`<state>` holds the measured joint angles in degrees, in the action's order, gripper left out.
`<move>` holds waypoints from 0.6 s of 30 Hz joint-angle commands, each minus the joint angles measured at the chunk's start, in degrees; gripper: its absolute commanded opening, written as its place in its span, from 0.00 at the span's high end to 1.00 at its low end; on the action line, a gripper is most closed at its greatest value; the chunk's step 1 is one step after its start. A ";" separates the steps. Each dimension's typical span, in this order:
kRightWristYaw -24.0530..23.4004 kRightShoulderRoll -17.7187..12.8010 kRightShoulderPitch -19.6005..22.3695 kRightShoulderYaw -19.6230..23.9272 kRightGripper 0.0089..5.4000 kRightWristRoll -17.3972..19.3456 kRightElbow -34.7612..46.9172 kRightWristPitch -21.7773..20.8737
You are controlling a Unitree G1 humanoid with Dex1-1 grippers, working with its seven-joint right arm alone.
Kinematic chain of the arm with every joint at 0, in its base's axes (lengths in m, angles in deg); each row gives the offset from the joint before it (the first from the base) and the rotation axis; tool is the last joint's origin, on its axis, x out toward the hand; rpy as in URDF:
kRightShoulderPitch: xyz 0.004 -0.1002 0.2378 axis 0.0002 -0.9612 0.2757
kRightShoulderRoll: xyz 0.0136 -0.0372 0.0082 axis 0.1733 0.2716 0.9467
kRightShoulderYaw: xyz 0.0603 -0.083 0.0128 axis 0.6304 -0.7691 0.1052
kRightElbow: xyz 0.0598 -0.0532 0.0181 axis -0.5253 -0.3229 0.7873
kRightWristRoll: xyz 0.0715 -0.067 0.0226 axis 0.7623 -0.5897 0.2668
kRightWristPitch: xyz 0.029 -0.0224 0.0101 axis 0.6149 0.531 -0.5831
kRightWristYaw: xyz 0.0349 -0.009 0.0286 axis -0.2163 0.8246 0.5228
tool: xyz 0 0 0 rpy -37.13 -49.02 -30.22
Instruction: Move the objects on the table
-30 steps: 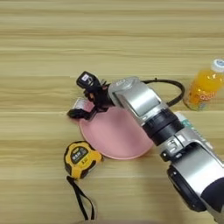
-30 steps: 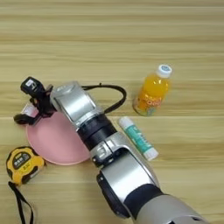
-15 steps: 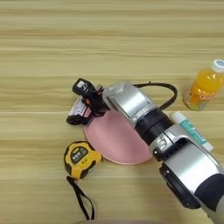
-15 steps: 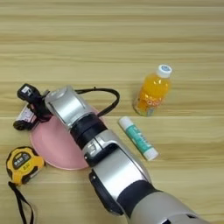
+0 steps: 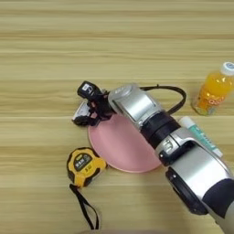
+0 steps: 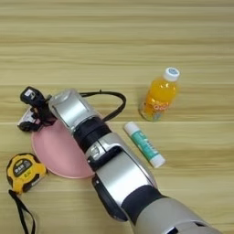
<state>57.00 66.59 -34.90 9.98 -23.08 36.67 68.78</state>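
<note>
My right gripper (image 5: 87, 106) is shut on the small red-white flat box (image 5: 82, 110), just past the upper left rim of the round pink plate (image 5: 123, 148). One black finger is above the box and the other below it. The silver forearm crosses the plate from the lower right and hides part of it. A yellow-black tape measure (image 5: 82, 166) lies in front of the plate's left edge, its black strap trailing toward the near edge. The small orange juice bottle (image 6: 158, 98) stands upright at the right. A white-teal tube (image 6: 144, 143) lies flat in front of it.
The light-brown table (image 5: 55, 41) fills both views. A black cable (image 5: 171, 93) loops from the wrist behind the forearm, between plate and bottle.
The gripper has come down a little. The plate has slid a little toward the near right; tape measure, bottle and tube lie as before.
</note>
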 commanded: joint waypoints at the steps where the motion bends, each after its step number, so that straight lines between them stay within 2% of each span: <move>1: -0.97 0.38 5.26 1.21 0.27 -0.35 2.22 -2.05; 9: -0.69 0.35 5.16 2.61 0.27 0.71 5.35 -1.59; 18: 0.37 -0.82 4.15 4.99 0.27 2.31 13.22 -1.07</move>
<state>57.58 66.20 -35.00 12.98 -21.92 44.98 69.05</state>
